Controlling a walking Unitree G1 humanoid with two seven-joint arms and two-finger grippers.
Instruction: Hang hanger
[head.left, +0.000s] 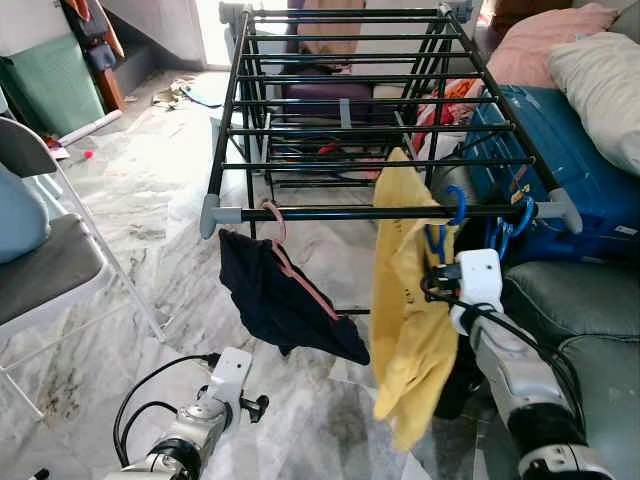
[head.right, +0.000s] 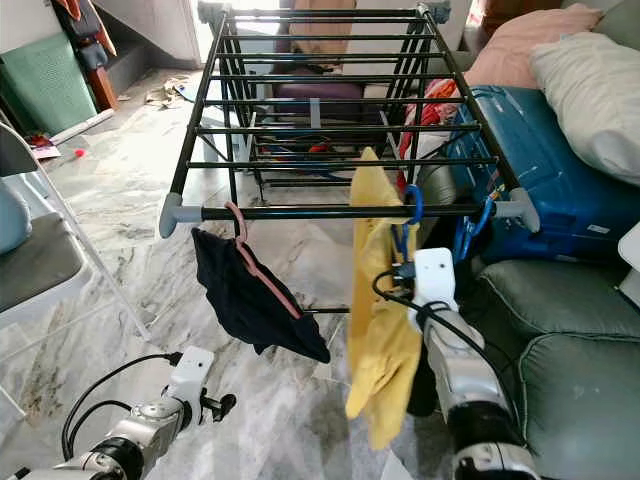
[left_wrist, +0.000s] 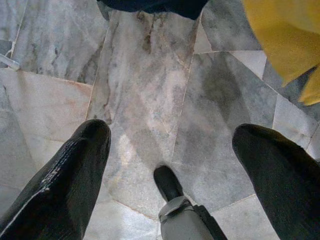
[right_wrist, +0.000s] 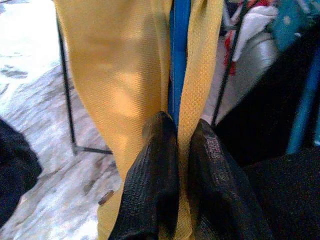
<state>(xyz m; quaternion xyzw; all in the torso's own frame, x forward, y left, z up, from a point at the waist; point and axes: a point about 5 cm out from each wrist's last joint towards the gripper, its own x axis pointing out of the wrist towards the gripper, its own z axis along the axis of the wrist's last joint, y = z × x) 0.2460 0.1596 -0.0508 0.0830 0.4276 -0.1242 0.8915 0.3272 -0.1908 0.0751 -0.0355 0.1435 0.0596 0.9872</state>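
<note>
No text, label, brand or number is showing clearly enough to read. The blue suitcase (head.left: 560, 150) is carrying a small orange and white mark (head.left: 519, 181) on its side and a white tag (head.left: 625, 231) near its lower edge, but both are appearing too small and blurred to make out any letters
</note>
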